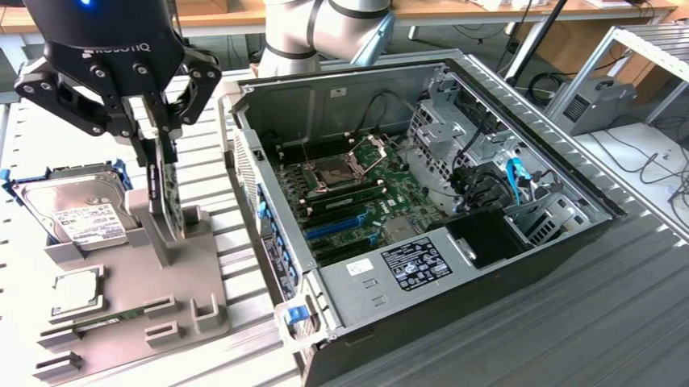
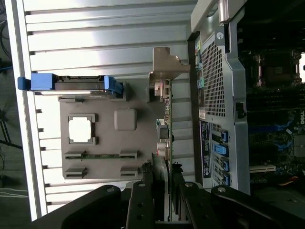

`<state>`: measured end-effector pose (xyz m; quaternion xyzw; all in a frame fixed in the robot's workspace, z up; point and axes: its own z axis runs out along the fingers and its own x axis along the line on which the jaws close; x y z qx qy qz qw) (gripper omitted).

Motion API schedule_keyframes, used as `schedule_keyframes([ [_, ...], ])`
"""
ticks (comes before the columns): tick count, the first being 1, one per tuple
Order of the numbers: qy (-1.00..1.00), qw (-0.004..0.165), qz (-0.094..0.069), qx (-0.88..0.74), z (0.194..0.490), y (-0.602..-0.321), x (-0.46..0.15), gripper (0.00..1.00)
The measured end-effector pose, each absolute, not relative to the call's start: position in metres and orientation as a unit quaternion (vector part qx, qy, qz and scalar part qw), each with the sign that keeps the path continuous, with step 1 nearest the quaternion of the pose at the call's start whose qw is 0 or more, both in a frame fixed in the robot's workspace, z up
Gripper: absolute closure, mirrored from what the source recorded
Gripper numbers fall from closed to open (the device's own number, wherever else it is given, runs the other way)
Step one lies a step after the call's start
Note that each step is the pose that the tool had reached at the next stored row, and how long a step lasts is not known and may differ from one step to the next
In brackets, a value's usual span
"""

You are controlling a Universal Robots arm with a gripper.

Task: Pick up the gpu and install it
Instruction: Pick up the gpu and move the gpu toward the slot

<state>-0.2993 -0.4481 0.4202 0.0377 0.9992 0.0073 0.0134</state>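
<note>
I read gripper (image 1: pixel 157 133) above grey fixture tray (image 1: pixel 205 278) on counter (image 1: pixel 624 314); fingers (image 2: pixel 143 195) clamped on top edge of gpu (image 1: pixel 164 181); card upright, edge-on, leaving connector edge free for slotting; lower edge above tray's holder post, lifted off; open pc case (image 1: pixel 431 326) just beside, slots exposed.

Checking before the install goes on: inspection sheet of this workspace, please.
Surface: ribbed metal table, grey holder tray on it.
Job's things: gpu on edge in the gripper, above the tray; open PC case beside it.
Clutter: hard drive, square chip, memory stick in the tray.
Grippers: gripper over the gpu's top edge; gpu held.
Cables: blue cable and black ones inside the case.
Surroundings: metal rack behind the case.
</note>
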Motion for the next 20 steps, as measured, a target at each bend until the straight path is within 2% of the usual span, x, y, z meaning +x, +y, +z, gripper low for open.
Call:
schedule_keyframes([
  [20, 0.999, 0.013, 0.005, 0.038, 0.425, -0.448, -0.281, 0.74],
])
